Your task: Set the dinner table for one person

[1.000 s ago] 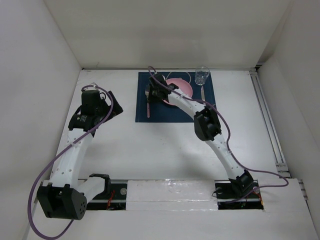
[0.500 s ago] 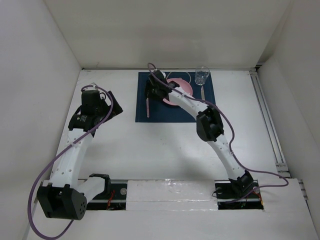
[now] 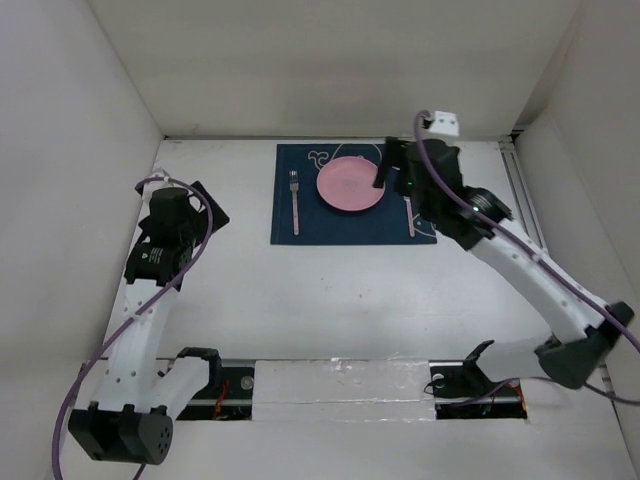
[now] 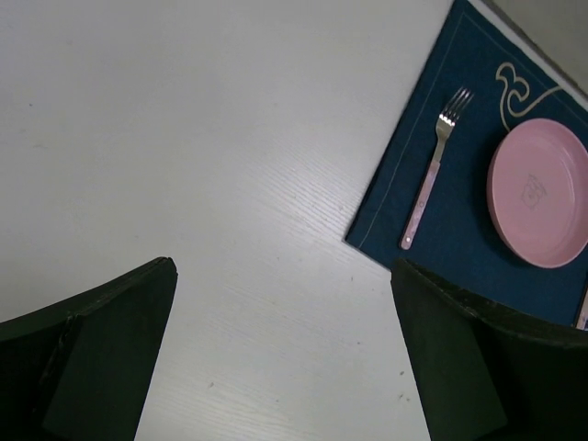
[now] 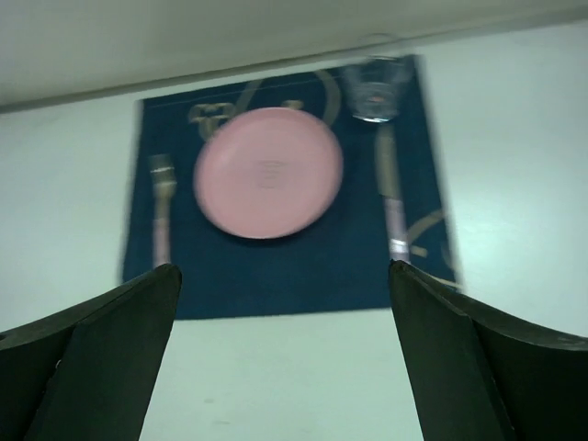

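**Setting looks done, now don't knock the glass over**

The dinner table (image 3: 330, 290) fills the whole walled-in floor under both arms. The blue placemat (image 3: 340, 225) lies against its far edge, about midway along. On it there's a pink plate (image 3: 349, 184) in the middle, a fork (image 3: 294, 200) to its left and a knife (image 3: 411, 215) to its right. The glass (image 5: 377, 87) stands at the mat's far right corner, just past the knife tip.

The right gripper (image 5: 283, 276) has its jaws spread wide with nothing between them. The left gripper (image 4: 283, 266) is the same, hanging near the table's left edge, well apart from everything.

My worry is the right arm. In the top view it hangs right over that far right corner and hides the glass completely. If it drops or swings low on the way home, a finger or that purple cable could clip the rim. That would tip the glass onto the knife or plate. A low drag could also snag the cloth and skew the whole setting. The right wrist view is smeared, so I can't judge the clearance. I'd lift straight up first, then retreat.
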